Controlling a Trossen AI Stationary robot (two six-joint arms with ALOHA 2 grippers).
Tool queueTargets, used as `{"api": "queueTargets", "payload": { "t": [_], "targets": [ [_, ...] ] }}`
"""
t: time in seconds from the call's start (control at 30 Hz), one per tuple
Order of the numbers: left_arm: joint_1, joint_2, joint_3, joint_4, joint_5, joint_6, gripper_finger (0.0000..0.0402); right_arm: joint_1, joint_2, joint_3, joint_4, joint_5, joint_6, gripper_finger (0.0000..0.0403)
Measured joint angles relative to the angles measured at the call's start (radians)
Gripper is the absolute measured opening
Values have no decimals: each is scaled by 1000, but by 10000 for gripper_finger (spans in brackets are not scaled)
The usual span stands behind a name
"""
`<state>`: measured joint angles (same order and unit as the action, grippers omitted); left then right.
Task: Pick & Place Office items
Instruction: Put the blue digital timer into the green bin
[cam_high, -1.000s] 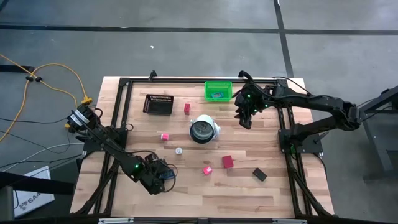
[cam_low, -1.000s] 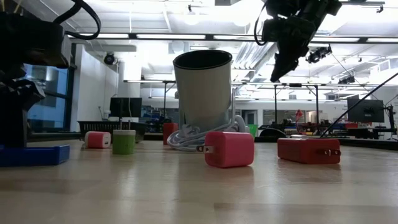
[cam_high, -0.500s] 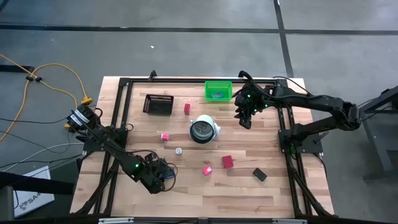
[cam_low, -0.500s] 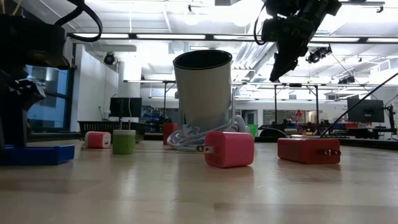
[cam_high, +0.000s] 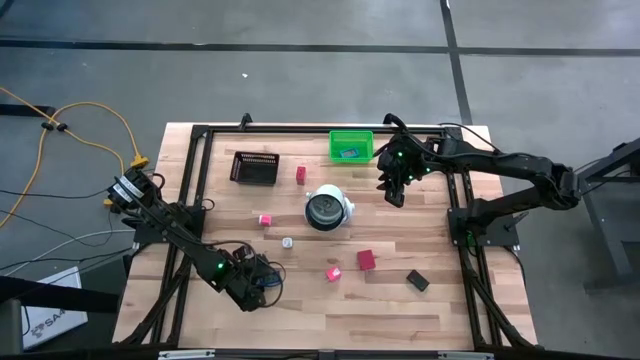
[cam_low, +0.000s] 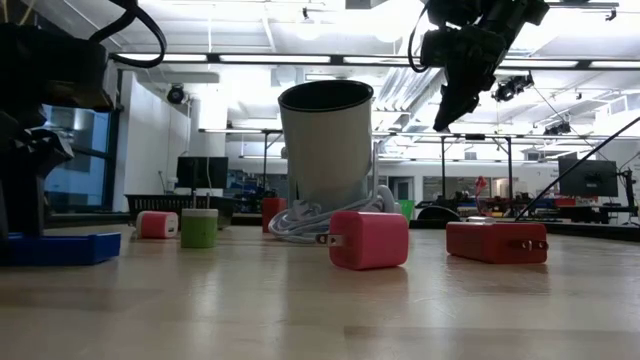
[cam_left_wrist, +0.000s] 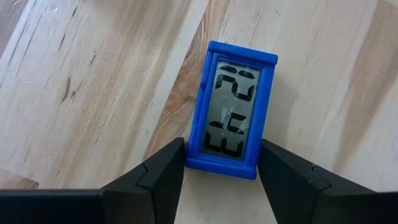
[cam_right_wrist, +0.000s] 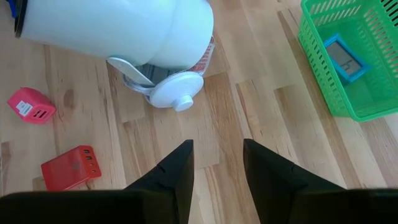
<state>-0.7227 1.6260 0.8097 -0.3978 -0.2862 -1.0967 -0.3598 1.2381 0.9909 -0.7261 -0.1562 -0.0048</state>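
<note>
Left claw (cam_left_wrist: 221, 163) low at the near left of the wooden tabletop (cam_high: 440, 210), fingers parted on either side of a blue digital clock (cam_left_wrist: 234, 109) lying flat, its near end between the tips. Right claw (cam_high: 396, 192) open and empty, raised near the green basket (cam_high: 351, 146) holding another small blue clock (cam_right_wrist: 346, 57). Scattered mid-tabletop: pink charger (cam_low: 368, 240), red charger (cam_low: 496, 241), black block (cam_high: 417, 281), beside a white cup (cam_high: 327, 207).

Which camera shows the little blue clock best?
The left wrist view: the blue clock fills it, digits showing, one end between the left hand's fingers. The low view shows only its flat blue edge. From above the arm hides it; the right wrist view misses it.
</note>
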Motion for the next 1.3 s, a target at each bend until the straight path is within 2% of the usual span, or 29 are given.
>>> {"api": "queueTargets", "payload": {
  "t": [0.37,0.93,1.3],
  "targets": [
    [0,0,0,2,0,8,154,0,0,0,0,0,0,125],
    [0,-1,0,4,-12,57,162,0,0,0,0,0,0,125],
    [15,-69,-3,6,-16,114,163,0,0,0,1,0,0,125]
  ]
}}
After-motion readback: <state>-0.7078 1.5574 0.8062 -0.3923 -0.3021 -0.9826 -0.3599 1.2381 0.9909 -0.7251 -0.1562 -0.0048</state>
